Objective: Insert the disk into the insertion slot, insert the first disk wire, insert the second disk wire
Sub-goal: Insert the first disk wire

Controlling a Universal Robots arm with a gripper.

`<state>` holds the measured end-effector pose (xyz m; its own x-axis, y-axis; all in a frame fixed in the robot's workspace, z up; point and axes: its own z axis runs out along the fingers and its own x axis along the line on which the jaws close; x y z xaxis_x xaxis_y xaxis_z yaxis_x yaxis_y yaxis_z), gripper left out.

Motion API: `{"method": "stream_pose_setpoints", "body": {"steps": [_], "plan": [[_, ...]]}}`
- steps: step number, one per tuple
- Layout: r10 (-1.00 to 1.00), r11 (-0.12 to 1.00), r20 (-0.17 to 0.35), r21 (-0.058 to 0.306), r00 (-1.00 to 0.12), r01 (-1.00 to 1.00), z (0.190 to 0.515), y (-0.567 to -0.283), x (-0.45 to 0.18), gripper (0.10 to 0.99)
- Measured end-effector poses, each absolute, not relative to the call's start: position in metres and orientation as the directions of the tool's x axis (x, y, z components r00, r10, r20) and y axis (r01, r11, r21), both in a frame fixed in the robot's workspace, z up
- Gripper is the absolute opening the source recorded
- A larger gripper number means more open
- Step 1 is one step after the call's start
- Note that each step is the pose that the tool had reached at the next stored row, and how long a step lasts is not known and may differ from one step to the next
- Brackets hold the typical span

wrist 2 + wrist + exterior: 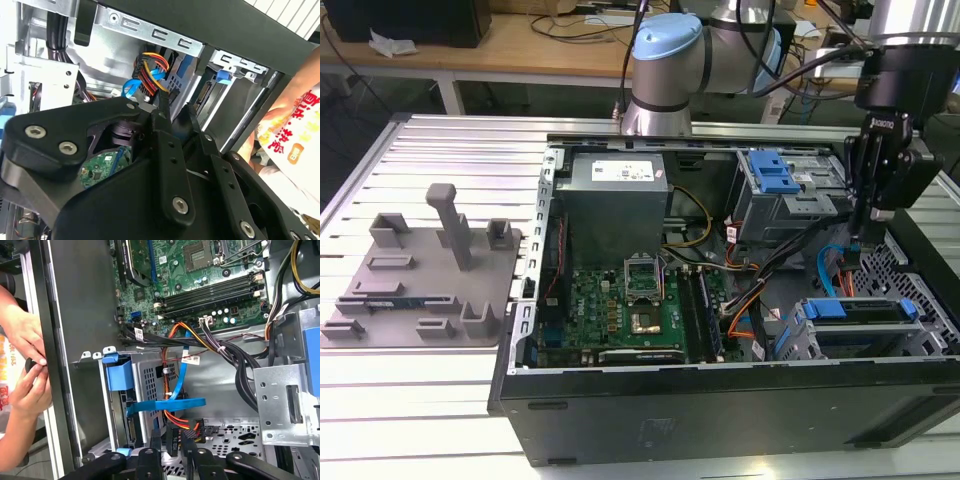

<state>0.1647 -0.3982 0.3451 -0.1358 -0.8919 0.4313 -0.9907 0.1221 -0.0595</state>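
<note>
Holding: fingers (155, 441) were clamped on the black-plugged disk wire (173, 436), just above the disk (855, 310).
Disk: sat inside the insertion slot (900, 268).

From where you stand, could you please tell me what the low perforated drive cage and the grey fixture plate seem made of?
Low drive cage: bare sheet metal, dull grey, punched with holes and folded tabs.
Fixture plate: probably matte grey plastic; uniform colour, blocky posts.
</note>
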Motion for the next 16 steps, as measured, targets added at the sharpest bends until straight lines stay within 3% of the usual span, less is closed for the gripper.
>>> {"method": "stream_pose_setpoints", "body": {"steps": [16], "plan": [[-0.886,0.123,0.443,-0.061,-0.138,-0.99,0.3383,-0.3973,0.1649,0.294]]}}
